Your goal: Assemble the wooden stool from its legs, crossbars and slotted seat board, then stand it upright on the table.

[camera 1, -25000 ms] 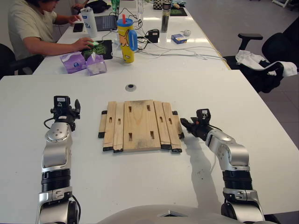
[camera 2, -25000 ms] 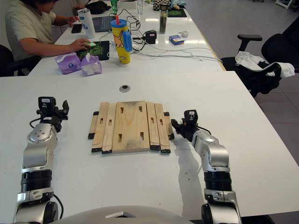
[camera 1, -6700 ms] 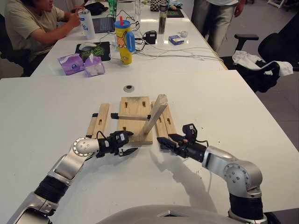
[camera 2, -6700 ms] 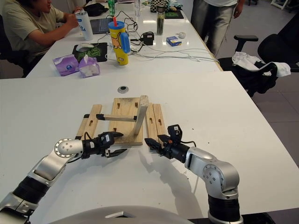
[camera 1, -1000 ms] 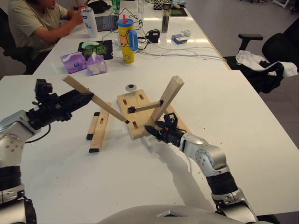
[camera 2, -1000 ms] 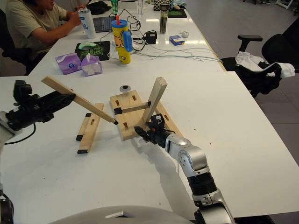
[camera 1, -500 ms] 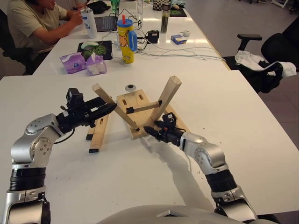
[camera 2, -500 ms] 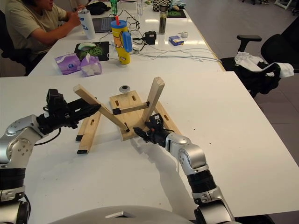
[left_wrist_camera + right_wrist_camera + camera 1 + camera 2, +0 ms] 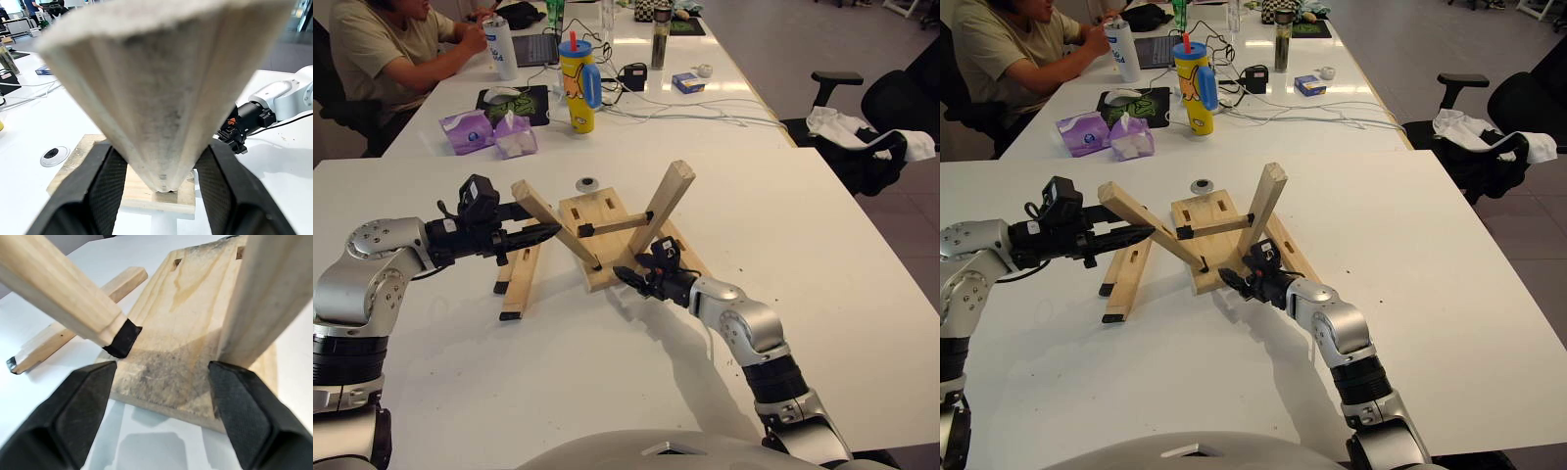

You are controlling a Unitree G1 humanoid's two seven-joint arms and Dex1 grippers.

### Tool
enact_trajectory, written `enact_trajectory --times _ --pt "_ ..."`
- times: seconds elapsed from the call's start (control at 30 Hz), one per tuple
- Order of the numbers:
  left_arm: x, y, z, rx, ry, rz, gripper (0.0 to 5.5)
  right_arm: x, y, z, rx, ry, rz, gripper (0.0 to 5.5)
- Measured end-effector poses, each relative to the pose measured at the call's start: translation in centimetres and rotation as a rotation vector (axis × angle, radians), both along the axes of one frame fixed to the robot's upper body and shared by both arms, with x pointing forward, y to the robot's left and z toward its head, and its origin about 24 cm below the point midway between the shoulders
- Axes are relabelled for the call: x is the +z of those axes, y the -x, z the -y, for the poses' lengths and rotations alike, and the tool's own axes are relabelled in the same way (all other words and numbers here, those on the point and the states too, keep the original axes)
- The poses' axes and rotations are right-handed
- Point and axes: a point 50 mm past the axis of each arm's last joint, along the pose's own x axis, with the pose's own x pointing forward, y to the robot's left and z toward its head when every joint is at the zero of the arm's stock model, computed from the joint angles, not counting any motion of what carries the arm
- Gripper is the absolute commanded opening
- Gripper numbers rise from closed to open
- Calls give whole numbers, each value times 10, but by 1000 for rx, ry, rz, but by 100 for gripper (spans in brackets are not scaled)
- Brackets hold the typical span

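As viewed from the head, noted yellow cup with a straw in it on the far table; found left gripper clenched on a slanted leg, tip down at the seat board. In left wrist view, saw that leg running straight out between the jaws. In right wrist view, recorded right gripper released, jaws spread, board's near edge between them, upright leg just beyond.

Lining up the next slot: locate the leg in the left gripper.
Left of centre in the eye views, the leg slants from the left gripper down to the near-left corner of the seat board.
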Motion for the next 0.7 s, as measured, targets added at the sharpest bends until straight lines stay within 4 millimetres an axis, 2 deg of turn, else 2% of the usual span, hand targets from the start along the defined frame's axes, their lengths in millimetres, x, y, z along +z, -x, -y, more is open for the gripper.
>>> enact_trajectory --times 0.33,0.7 --pt "1 -17 12 -142 -164 24 207 -2 2 -2 6 4 -6 352" --pt "-6 -35 7 -160 -81 -53 207 -3 4 -7 11 -15 -12 352"
